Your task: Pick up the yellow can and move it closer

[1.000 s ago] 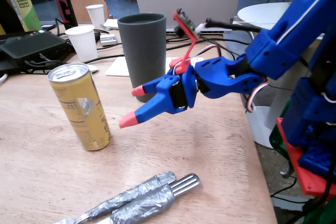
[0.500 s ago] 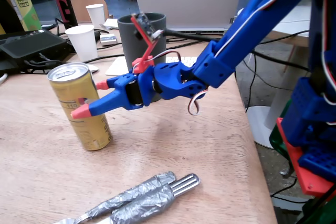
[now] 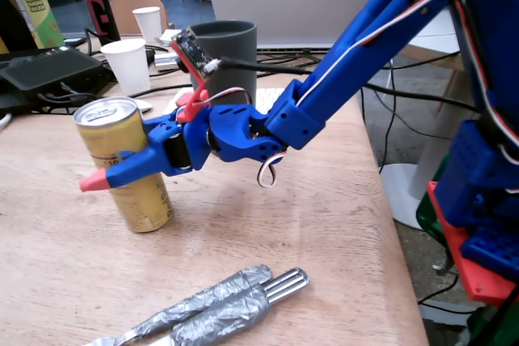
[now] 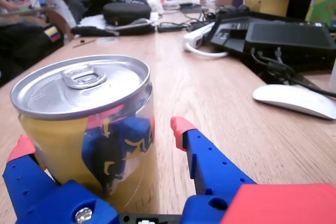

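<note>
Even indoor light, soft shadows on table (image 3: 268, 232); wrist view bkgd soft, glare on yellow can (image 4: 84, 129) lid.

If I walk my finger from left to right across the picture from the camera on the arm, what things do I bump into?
Yellow can → red-tipped blue finger of the end effector → white computer mouse.
</note>
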{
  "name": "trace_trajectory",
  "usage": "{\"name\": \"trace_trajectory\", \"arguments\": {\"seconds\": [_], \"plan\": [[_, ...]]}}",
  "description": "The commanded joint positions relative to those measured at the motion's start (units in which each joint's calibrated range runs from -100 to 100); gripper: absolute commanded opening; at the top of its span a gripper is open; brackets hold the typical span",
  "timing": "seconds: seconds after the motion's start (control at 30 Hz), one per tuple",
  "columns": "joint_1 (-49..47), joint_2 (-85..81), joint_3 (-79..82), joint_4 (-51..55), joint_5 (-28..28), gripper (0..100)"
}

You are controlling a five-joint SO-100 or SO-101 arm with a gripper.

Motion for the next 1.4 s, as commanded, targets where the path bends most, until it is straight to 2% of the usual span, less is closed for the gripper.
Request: {"name": "trace_trajectory", "arguments": {"seconds": [0.0, 0.3, 0.43, 0.5, 1.03, 1.23, 1.37], "plan": [[-0.62, -0.81, -2.77, -0.80, 0.20, 51], [-0.62, -0.29, -2.86, -0.55, 0.20, 49], [-0.62, -0.29, -2.86, -0.71, 0.15, 33], [-0.62, -0.29, -2.86, -0.80, 0.20, 29], [-0.79, -1.49, -1.54, -0.14, -0.39, 29], [-3.83, -10.84, -0.98, 0.11, -0.39, 29], [-6.03, -18.82, 7.42, 0.11, -0.39, 29]]}}
